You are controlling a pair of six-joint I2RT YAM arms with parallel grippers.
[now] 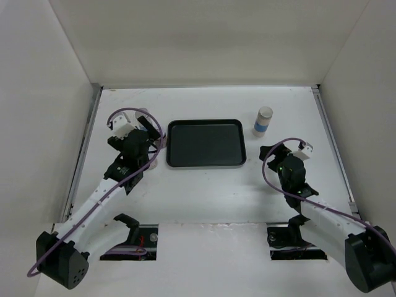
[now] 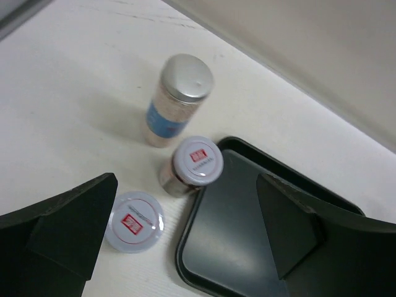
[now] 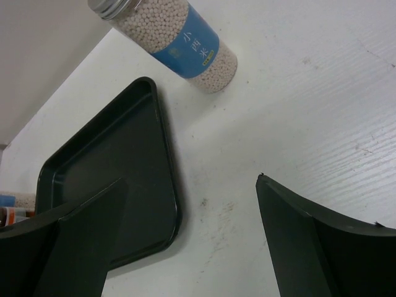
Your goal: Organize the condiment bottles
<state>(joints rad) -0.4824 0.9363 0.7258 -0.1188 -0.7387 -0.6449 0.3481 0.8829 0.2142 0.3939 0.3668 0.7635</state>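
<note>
While spread wide, the left end effector [image 2: 185, 185] and the right end effector [image 3: 192, 182] each hold and touch nothing.

A flat white matte worktop [image 1: 204, 198] fills the floor of the enclosure. Three plain off-white panels box it in: a back wall [image 1: 204, 37], a left wall [image 1: 37, 124] and a right wall [image 1: 371, 93], both side walls slanting outward toward the camera. A thin grey metal rail [image 1: 86, 142] runs along the worktop's left edge, and a matching rail [image 1: 334, 148] along the right. Up close the surface shows fine grain lines and small dark specks. The light is even and the shadows soft.
</note>
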